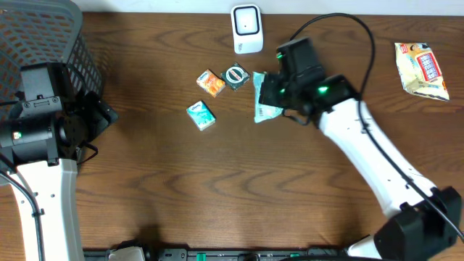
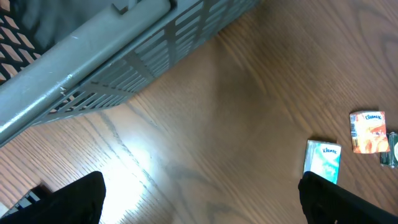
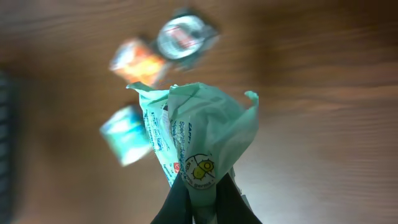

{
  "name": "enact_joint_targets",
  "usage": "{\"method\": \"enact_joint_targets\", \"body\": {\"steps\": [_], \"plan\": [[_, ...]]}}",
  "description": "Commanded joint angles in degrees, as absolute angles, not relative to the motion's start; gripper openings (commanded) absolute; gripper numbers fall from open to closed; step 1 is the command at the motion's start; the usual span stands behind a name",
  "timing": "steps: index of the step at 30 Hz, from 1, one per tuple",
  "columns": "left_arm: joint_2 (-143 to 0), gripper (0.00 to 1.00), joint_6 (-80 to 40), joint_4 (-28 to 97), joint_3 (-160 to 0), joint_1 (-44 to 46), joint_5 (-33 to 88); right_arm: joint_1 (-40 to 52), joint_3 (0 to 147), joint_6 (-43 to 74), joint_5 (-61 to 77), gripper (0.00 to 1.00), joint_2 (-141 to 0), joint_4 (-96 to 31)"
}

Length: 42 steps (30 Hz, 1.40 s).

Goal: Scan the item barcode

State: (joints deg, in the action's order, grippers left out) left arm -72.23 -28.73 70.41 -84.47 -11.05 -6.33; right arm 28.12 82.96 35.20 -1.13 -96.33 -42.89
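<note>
So, your dark wood counter (image 1: 239, 188) has the grey basket (image 1: 43, 36) at its far left corner. Your left hand (image 2: 202, 199) hangs just beside it, fingers spread wide with nothing between them. Your right hand (image 3: 200, 190) is pinched tight on the green packet (image 3: 193, 130), just near and right of the white scanner (image 1: 246, 29). A snack bag (image 1: 423, 69) lies far right. Left of the green packet sit an orange tissue pack (image 1: 211, 83), a teal tissue pack (image 1: 201, 115) and a small square packet (image 1: 235, 76).
</note>
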Motion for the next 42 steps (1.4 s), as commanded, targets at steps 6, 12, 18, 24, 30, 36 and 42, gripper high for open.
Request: {"method": "enact_joint_targets", "body": {"steps": [6, 12, 18, 24, 30, 36, 42], "plan": [[-72.23, 0.98, -29.26, 70.50, -84.60, -11.25, -6.50, 34.70, 80.97, 29.45, -39.99, 0.01, -108.95, -43.51], [-72.23, 0.98, -29.26, 70.50, -84.60, -11.25, -6.50, 35.97, 80.97, 29.52, -45.87, 0.01, -114.76, -46.26], [-72.23, 0.98, -29.26, 70.48, -84.60, -11.25, -6.50, 38.76, 80.99, 29.98, -41.17, 0.05, -115.77, -46.98], [-72.23, 0.98, -29.26, 70.50, -84.60, -11.25, -6.50, 41.43, 80.97, 29.93, -34.65, 0.10, -115.77, -47.64], [-72.23, 0.97, -29.26, 70.50, -84.60, -11.25, -6.50, 43.16, 80.86, 29.89, -30.79, 0.22, -115.79, -48.47], [-72.23, 0.97, -29.26, 70.50, -84.60, -11.25, -6.50, 43.66, 80.86, 29.47, -21.23, 0.22, -115.79, -48.53], [-72.23, 0.97, -29.26, 70.50, -84.60, -11.25, -6.50, 43.68, 80.95, 29.47, -11.18, 0.23, -115.77, -48.16]]}}
